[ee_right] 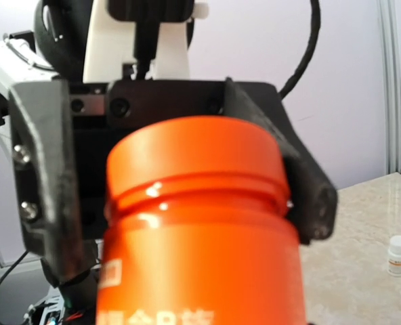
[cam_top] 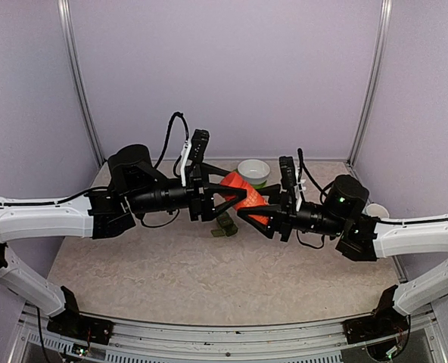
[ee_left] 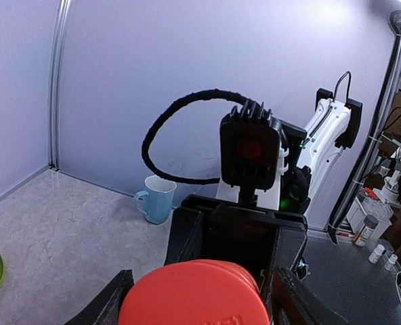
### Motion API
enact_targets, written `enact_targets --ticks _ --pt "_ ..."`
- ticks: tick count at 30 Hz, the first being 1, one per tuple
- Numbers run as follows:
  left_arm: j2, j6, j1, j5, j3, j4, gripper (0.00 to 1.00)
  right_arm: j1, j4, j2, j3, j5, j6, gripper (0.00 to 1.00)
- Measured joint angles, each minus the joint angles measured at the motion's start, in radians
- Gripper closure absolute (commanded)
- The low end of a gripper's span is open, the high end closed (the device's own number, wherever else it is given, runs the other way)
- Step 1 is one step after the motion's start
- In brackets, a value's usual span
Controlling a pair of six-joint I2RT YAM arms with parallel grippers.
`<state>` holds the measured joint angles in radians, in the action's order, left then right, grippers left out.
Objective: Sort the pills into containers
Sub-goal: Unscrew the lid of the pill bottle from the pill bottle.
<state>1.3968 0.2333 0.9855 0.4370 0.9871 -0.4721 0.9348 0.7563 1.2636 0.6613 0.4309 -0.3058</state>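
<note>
The right gripper (cam_top: 257, 209) clamps the red bottle (ee_right: 200, 230) by its body above the table (cam_top: 171, 265), the left gripper (cam_top: 241, 196) flanks its cap (ee_right: 194, 156) – whether pinching, I cannot tell – and the containers (cam_top: 225, 225) lie on the table just beneath

the left arm (cam_top: 42, 218) and the right arm (cam_top: 421, 236) stretch inward, roughly level, meeting above the table's (cam_top: 171, 265) middle. the right gripper (cam_top: 253, 215) clamps a red bottle (cam_top: 236, 183); the left gripper (cam_top: 239, 193) straddles its cap (ee_left: 190, 294), grip unclear.
</note>
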Motion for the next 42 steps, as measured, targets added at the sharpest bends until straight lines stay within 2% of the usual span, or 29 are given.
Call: enact_targets --ticks 12,26,42 --pt "-0.010 0.014 0.005 -0.033 -0.019 -0.012 0.50 -0.007 0.005 -0.005 -0.006 0.014 0.014 0.79" --pt "-0.018 0.122 0.026 -0.099 -0.055 -0.027 0.66 -0.007 0.042 -0.007 -0.047 0.008 0.084 0.79" --pt "-0.035 0.270 0.061 -0.309 -0.055 0.071 0.71 -0.007 0.064 0.042 -0.053 -0.082 0.251 0.80"
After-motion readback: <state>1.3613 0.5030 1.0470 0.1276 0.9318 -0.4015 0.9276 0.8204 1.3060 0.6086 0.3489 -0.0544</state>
